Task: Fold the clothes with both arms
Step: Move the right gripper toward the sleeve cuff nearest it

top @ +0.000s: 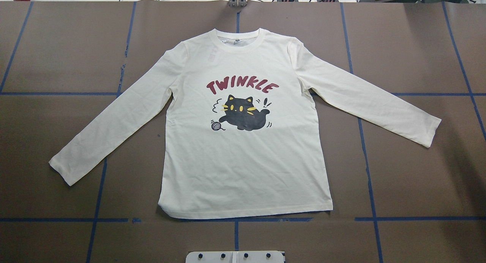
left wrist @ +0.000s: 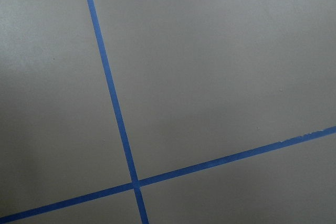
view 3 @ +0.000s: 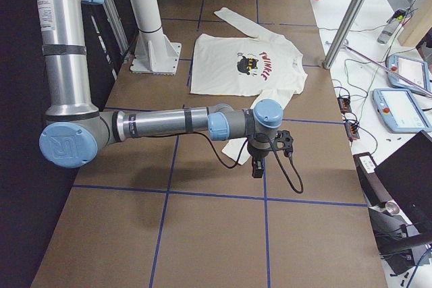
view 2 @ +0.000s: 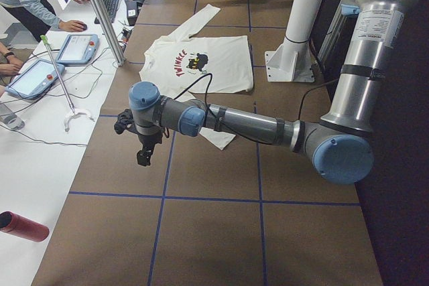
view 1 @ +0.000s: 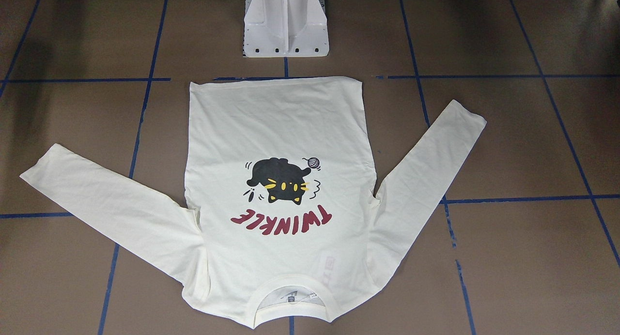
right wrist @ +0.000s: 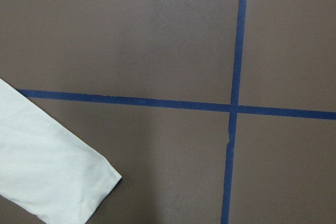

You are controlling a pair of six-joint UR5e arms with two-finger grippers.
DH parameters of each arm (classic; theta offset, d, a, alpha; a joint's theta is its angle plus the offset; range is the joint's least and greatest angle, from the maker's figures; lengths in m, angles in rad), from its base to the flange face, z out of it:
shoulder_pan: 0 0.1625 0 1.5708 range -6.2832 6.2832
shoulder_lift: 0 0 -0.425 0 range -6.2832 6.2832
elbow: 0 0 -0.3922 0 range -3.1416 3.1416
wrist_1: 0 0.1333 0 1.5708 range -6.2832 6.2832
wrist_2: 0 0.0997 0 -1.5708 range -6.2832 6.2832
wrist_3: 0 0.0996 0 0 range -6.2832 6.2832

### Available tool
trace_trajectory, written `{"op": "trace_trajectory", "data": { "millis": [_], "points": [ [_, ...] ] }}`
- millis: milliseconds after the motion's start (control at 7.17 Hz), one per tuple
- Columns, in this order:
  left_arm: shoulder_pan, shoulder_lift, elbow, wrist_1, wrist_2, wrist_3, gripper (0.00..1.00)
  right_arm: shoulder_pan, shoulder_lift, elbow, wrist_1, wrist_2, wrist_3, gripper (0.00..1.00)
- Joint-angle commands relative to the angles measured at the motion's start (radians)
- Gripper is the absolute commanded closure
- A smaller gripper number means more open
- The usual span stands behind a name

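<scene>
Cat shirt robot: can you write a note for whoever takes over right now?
Left gripper: hangs above the bare table and holds no cloth. Whether its jaws are open cannot be told.
Right gripper: hangs above the table near a sleeve cuff and holds no cloth. Its jaws cannot be told either.
Shirt: lies flat with the print up and both sleeves spread. Its hem is toward the white pedestal and its collar is away from it.
Done: no fold made yet.
Left: all the folding, sleeves and body.
</scene>
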Motion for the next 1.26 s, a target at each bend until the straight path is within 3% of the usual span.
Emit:
{"op": "trace_trajectory", "data": {
  "millis": [0, 419, 698, 1116],
  "points": [
    [0.003, -0.002, 0.002, -0.002, -0.008, -0.009, 0.0, -0.055, 0.0, 0.0, 0.002, -0.001, 0.001, 0.0],
    [0.005, 0.0, 0.0, -0.003, -0.011, -0.009, 0.0, -0.179, -0.003, -0.019, 0.134, -0.01, 0.134, 0.0],
    [0.006, 0.0, 0.003, -0.011, -0.011, -0.006, 0.0, -0.215, -0.003, -0.088, 0.245, -0.006, 0.191, 0.0],
    [0.008, 0.0, 0.0, -0.02, -0.012, -0.005, 0.0, -0.287, 0.001, -0.206, 0.534, -0.01, 0.486, 0.02]
  ]
}}
